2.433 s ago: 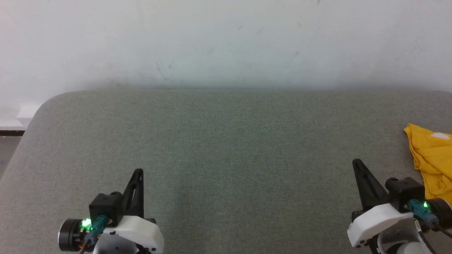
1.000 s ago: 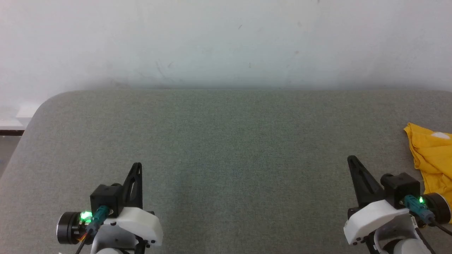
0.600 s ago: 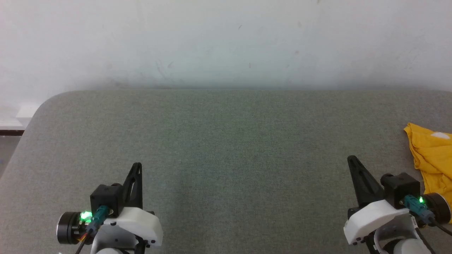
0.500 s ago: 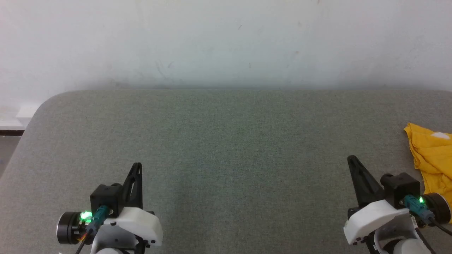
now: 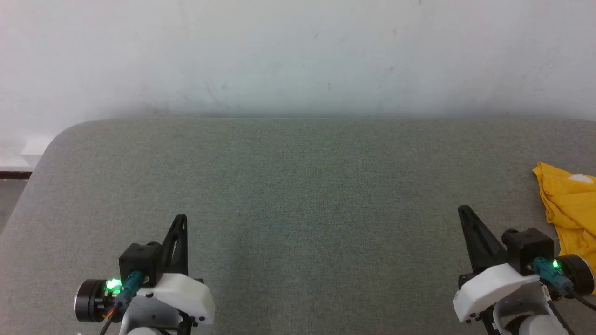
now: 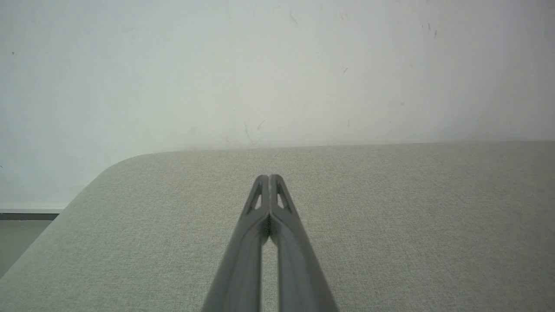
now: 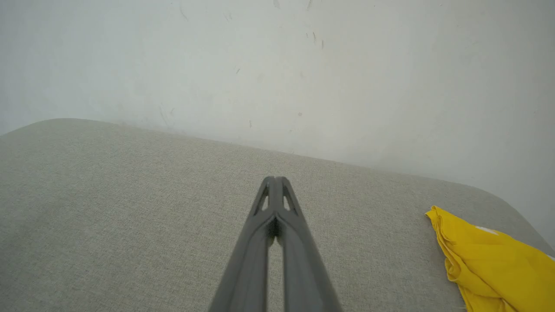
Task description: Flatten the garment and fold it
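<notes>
The garment (image 5: 572,204) is a bright yellow cloth with a small white patch, bunched at the table's far right edge and cut off by the head view; it also lies at the lower right (image 7: 490,264) of the right wrist view. My right gripper (image 5: 462,210) is shut and empty, a short way left of the garment, not touching it; its tips meet (image 7: 275,179) in its wrist view. Near the front left, my left gripper (image 5: 181,217) stands shut with nothing in it, its fingertips pressed together (image 6: 269,177) over bare fabric.
A grey fabric-covered table (image 5: 298,186) with rounded corners spans the view, backed by a white wall (image 5: 298,56). Beyond the table's left edge, the floor and a dark baseboard (image 5: 14,175) show.
Over the last second nothing has visibly moved. Earlier than that, both grippers shifted slightly forward.
</notes>
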Available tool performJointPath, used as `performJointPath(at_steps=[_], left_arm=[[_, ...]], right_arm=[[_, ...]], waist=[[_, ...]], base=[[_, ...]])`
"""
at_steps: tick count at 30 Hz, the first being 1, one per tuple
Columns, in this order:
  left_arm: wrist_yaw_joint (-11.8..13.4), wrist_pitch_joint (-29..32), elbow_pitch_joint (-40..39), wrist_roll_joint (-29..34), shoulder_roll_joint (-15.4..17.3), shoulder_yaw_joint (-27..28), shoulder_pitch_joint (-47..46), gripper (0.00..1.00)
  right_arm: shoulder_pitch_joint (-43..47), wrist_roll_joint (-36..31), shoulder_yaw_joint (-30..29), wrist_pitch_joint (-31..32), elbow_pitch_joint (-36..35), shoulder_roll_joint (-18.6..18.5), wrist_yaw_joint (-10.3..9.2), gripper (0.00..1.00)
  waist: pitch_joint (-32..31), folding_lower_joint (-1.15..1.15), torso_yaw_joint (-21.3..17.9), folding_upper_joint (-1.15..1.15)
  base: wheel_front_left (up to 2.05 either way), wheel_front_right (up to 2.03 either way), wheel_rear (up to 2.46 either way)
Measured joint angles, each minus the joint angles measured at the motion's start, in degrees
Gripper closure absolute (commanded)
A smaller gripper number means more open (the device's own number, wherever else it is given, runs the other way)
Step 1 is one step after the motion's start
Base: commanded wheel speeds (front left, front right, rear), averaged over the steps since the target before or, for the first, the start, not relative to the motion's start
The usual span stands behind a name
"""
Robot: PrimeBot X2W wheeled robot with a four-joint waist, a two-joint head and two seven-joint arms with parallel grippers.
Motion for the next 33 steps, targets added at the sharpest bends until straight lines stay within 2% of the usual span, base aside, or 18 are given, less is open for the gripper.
performJointPath(at_steps=[33], left_arm=[[0.0, 0.0, 0.0, 0.0, 0.0, 0.0, 0.0, 1.00]], right_arm=[[0.0, 0.0, 0.0, 0.0, 0.0, 0.0, 0.00, 1.00]], waist=[[0.0, 0.00, 0.0, 0.00]], base=[[0.00, 0.00, 0.00]])
